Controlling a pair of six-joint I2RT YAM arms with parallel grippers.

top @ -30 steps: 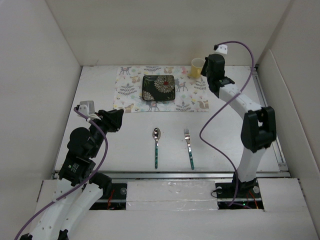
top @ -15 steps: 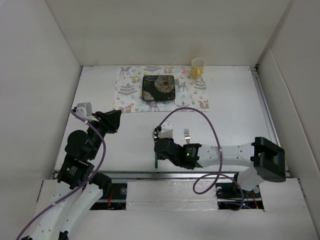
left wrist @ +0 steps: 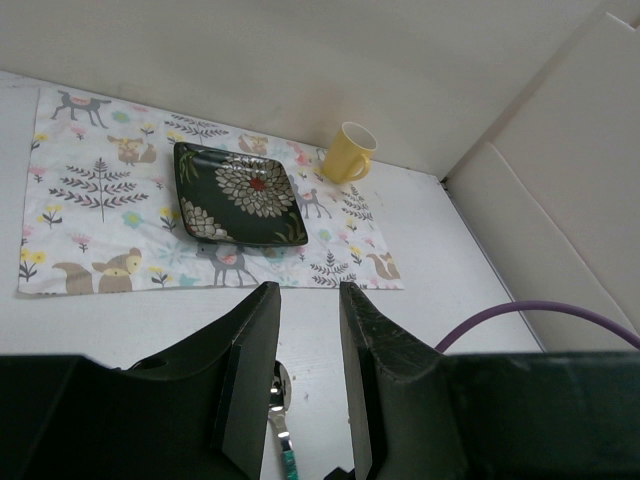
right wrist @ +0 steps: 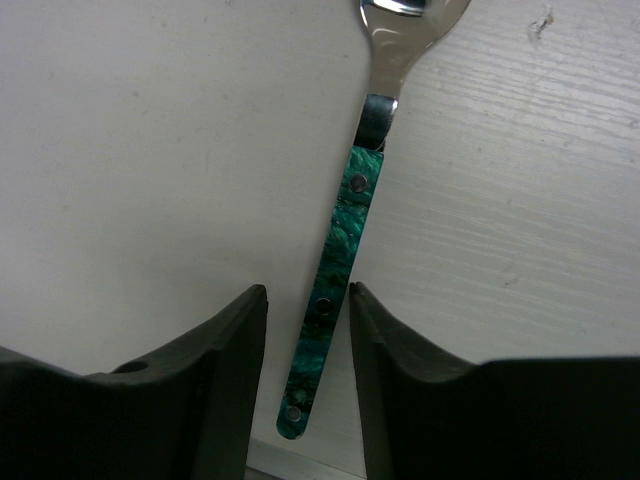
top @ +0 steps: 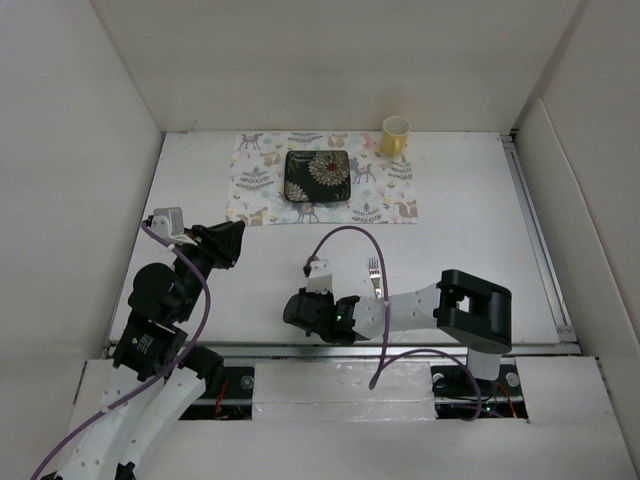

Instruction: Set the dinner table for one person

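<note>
A spoon with a green handle [right wrist: 335, 290] lies on the white dinner table [top: 480, 220] near its front edge. My right gripper [right wrist: 308, 300] is open and low over it, one jaw on each side of the handle without touching it. In the top view the right gripper [top: 298, 312] hides most of the spoon. A matching fork [top: 376, 276] lies just right of it, partly under the arm. My left gripper [top: 226, 242] is open and empty, held above the table's left side. In the left wrist view [left wrist: 308, 300] the spoon's bowl [left wrist: 278, 385] shows between its jaws.
A pastel animal-print mat [top: 262, 178] lies at the back with a dark flowered square plate [top: 317, 176] on it. A yellow cup [top: 396, 135] stands at the mat's back right corner. White walls close in three sides. A metal rail [top: 520, 347] runs along the front edge.
My right arm has swung from beside the yellow cup at the back down to the front edge, over the spoon's handle. The left arm has barely moved.
</note>
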